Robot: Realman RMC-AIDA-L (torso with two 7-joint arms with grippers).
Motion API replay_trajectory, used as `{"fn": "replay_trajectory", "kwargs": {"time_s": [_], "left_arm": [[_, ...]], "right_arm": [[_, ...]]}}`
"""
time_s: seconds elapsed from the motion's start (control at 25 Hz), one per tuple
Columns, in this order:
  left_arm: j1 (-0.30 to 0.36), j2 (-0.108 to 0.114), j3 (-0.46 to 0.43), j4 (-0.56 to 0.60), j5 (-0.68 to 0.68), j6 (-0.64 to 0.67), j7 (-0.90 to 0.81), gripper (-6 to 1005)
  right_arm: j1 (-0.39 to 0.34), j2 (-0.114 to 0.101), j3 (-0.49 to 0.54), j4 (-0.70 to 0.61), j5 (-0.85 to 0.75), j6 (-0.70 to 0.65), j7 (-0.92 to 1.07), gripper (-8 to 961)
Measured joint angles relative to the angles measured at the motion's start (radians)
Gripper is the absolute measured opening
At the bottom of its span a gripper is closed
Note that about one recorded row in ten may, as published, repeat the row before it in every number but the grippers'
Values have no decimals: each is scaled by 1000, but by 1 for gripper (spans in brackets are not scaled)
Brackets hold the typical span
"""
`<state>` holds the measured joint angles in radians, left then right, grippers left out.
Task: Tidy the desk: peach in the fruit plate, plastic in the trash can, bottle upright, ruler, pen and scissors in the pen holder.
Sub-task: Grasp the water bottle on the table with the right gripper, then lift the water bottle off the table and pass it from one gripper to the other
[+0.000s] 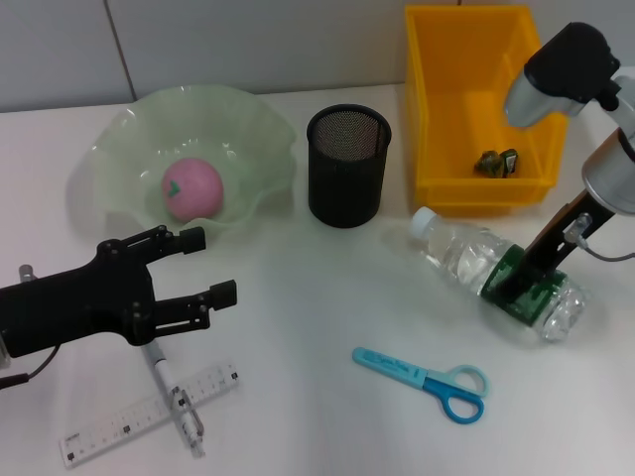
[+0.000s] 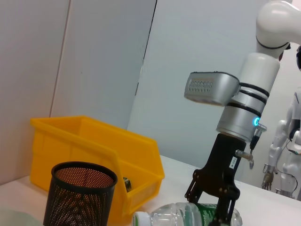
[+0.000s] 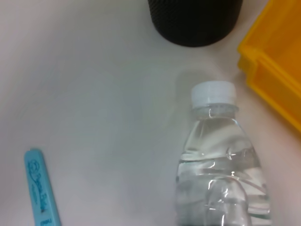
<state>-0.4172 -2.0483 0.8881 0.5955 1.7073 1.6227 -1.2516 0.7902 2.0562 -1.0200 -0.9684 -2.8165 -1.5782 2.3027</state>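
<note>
Head view: the bottle is lying on its side on the table, white cap toward the pen holder, just in front of the yellow trash can. The right gripper is being held down over the bottle's green label, its fingers straddling the body and closed against it. The peach is resting in the fruit plate. The left gripper is being held above the table with fingers spread apart and nothing between them; the pen and ruler are lying crossed just below it. The scissors are lying near the bottle, apart from it. Left wrist view: the right gripper is seen gripping the bottle at its label, beside the pen holder and trash can. Right wrist view: the bottle is in the lower right of the frame, cap pointing at the pen holder; the scissors are lying off to one side; no fingers are being shown here.
</note>
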Motion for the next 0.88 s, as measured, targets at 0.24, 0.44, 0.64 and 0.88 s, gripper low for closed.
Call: {"fn": "replay_trajectory", "kwargs": {"time_s": [0.24, 0.44, 0.64, 0.88], "left_arm": [[0, 1, 0, 2, 0, 0, -2, 795], [-1, 1, 0, 2, 0, 0, -2, 794], [-3, 0, 0, 5, 0, 0, -2, 793], [-3, -1, 0, 5, 0, 0, -3, 792]], "right_arm": [[0, 5, -19, 18, -1, 10, 0, 773], [0, 6, -20, 31, -1, 21, -1, 772], [2, 6, -26, 38, -1, 30, -6, 772], [10, 5, -33, 57, -2, 40, -8, 772]]}}
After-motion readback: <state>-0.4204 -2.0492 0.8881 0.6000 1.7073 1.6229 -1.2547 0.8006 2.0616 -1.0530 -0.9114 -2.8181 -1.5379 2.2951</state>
